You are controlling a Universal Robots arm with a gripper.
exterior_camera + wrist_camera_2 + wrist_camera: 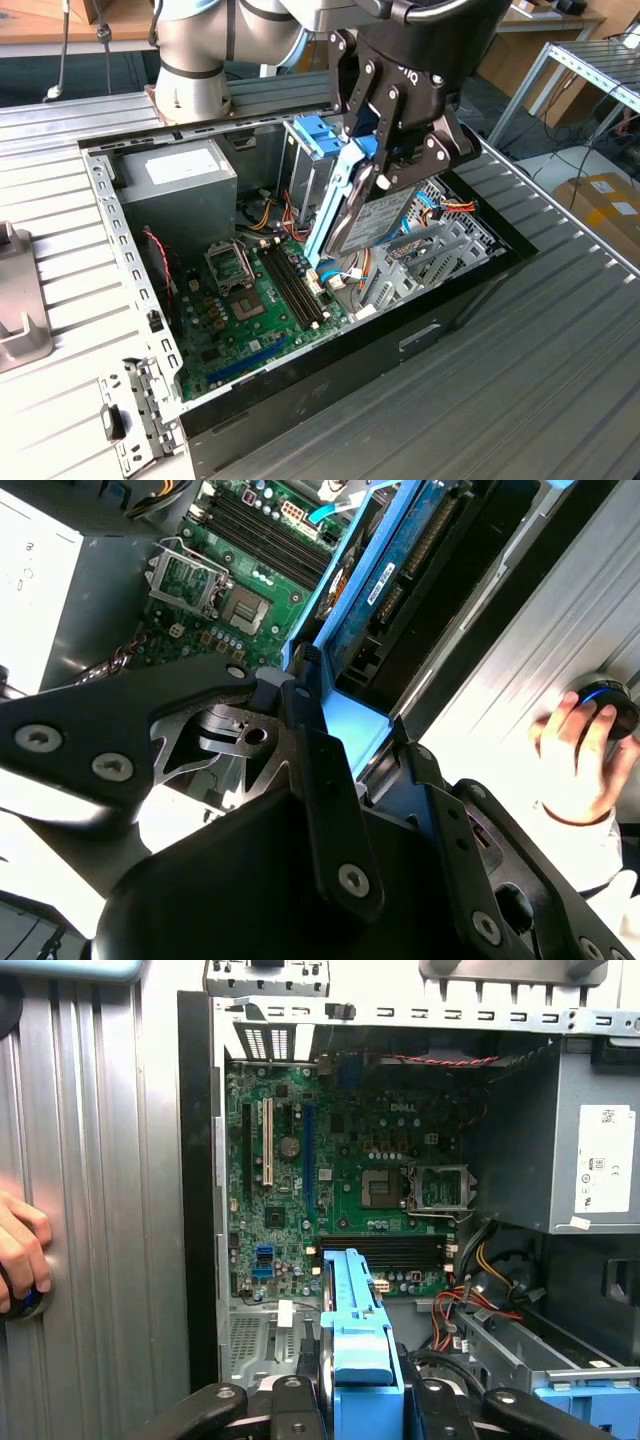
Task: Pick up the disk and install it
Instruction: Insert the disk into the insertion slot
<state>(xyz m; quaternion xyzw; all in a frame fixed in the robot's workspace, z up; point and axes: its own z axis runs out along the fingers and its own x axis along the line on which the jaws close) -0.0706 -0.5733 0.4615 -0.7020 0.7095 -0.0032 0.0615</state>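
The arm stood bent at its grey joints, its wrist turned downward and tilted toward the exterior view's left. The black gripper hung at the end of it, pointing down at a slant. Its two linked fingers were closed from opposite sides on the disk, clamping the blue edges, as both wrist views showed at the gripper.

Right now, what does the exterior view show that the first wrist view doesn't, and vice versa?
Exterior view: the arm's silver joint and the whole gripper clamping the disk, tilted over the open case. First wrist view: a person's hand at the ribbed table. Both: the green motherboard, the disk's blue bracket and the power-supply box.
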